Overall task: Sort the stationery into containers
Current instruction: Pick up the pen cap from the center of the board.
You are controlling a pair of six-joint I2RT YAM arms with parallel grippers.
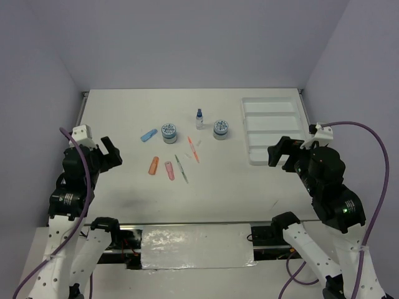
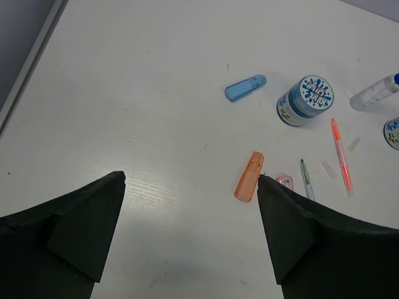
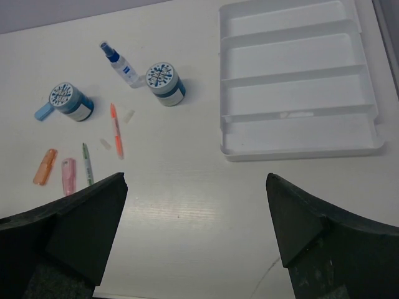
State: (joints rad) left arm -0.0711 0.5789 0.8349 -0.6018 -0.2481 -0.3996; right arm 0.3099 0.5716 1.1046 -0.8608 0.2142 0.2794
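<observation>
Presently nothing is sorted: the white tray (image 1: 269, 114) at the far right corner of the worktop (image 1: 124, 112) stands empty. All stationery, namely jars (image 1: 168, 132), bottle (image 1: 199, 118), pens (image 1: 193, 149) and stubby pieces (image 1: 154, 166), lies mid-worktop, well apart from it. Left gripper (image 1: 111, 152) and right gripper (image 1: 280, 151) hover spread, grasping nothing. Entire task outstanding.

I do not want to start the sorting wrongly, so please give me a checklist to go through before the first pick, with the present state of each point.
1. Jaws of left gripper open and empty: ok.
2. Jaws of right gripper open and empty: ok.
3. Compartments of white tray free to receive items: ok.
4. The left jar and right jar upright: ok.
5. The clear bottle standing or lying: cannot tell.
6. The pink piece well apart from its neighbours: not ok; orange piece and green pen lie close beside it.
</observation>
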